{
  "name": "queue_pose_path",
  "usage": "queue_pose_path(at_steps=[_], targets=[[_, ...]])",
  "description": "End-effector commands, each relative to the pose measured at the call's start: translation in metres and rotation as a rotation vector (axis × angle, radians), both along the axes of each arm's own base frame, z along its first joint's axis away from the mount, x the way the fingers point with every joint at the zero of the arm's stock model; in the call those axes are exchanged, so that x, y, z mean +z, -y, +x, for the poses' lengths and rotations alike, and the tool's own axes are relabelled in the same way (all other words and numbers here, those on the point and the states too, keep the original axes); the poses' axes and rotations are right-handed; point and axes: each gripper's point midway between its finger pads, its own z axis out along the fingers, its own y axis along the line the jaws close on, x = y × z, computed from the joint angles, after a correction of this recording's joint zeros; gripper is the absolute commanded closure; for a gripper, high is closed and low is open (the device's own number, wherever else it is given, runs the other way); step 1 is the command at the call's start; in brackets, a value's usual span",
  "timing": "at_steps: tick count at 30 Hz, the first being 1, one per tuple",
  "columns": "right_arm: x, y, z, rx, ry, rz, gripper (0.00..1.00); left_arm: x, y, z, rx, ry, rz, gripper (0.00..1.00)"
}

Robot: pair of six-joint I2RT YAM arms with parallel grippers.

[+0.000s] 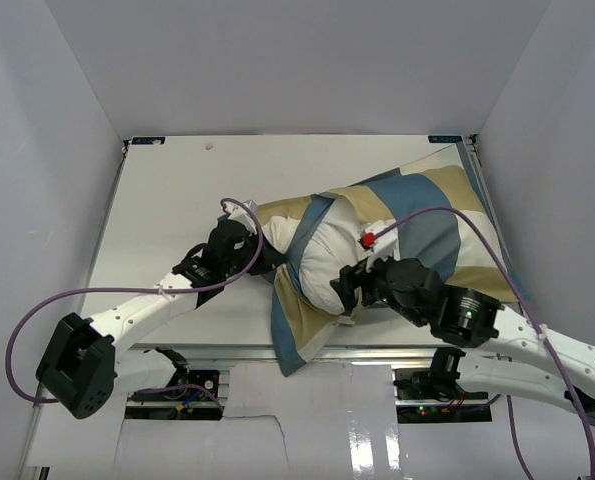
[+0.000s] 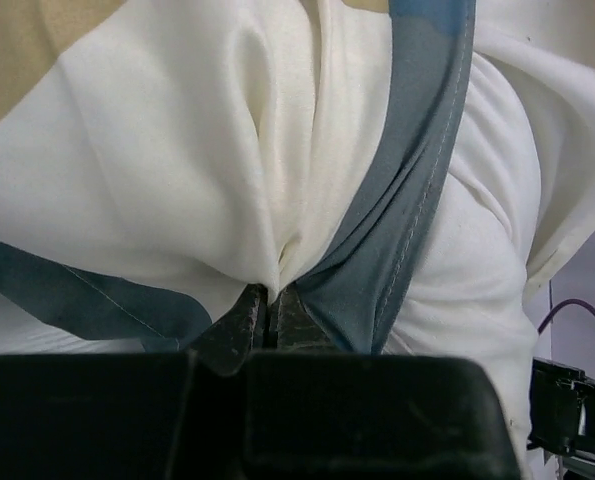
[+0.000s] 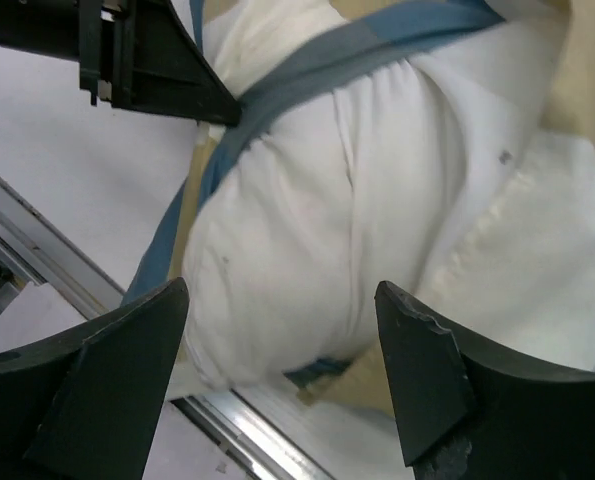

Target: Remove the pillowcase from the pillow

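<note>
white table (image 1: 177, 200), toward its near edge: my left claw (image 2: 273, 318) pinches the limp, thin pillowcase (image 1: 437, 215); my right claw (image 3: 280, 300) gapes beside the soft pillow (image 1: 327, 255), graspable at its bare bulge.

My top camera looks down from above and behind me onto the table (image 1: 167, 190), its near edge at 6 o'clock. My left wrist camera sits pressed close against the pillowcase (image 2: 407, 200); the right looks from slightly farther off. All three share the pillow (image 1: 322, 260).
</note>
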Motion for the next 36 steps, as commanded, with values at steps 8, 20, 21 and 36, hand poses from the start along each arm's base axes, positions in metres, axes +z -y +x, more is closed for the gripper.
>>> queue_pose_path(at_steps=[8, 20, 21, 36], targets=[[-0.044, -0.06, 0.026, 0.009, -0.026, -0.116, 0.08, 0.018, 0.016, -0.02, -0.05, 0.052, -0.094, 1.0], [-0.145, -0.048, 0.068, -0.116, -0.192, -0.321, 0.58, 0.012, 0.002, -0.019, 0.017, 0.05, -0.056, 1.0], [-0.155, -0.032, 0.075, -0.168, -0.212, -0.329, 0.72, 0.005, -0.005, -0.021, 0.034, 0.021, -0.012, 1.0], [-0.085, 0.118, 0.096, -0.632, -0.01, -0.069, 0.92, 0.022, -0.113, 0.033, 0.403, -0.004, 0.187, 1.0]])
